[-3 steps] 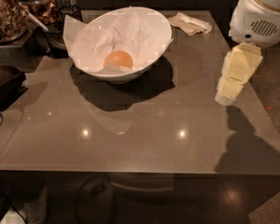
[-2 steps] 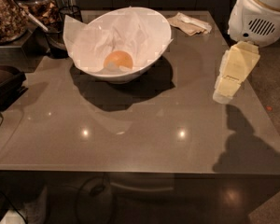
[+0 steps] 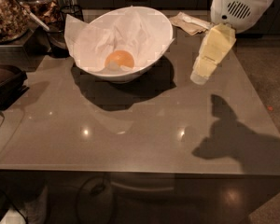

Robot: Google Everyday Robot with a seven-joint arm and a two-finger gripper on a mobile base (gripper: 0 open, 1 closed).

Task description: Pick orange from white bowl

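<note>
The orange (image 3: 120, 59) lies inside the white bowl (image 3: 151, 55), on the crumpled white paper (image 3: 107, 36) that lines it and sticks up past the rim. The bowl stands at the back of the grey table (image 3: 130, 125), left of centre. My gripper (image 3: 201, 73) hangs from the white arm (image 3: 240, 6) at the upper right, above the table and to the right of the bowl, apart from it. It holds nothing that I can see.
A crumpled beige napkin (image 3: 191, 22) lies at the back, right of the bowl. Jars and dark containers (image 3: 18, 13) crowd the back left; a dark object (image 3: 4, 83) sits at the left edge. The table's right edge borders the floor.
The arm and gripper have shifted slightly to the left, toward the bowl. The orange and bowl have not moved.
</note>
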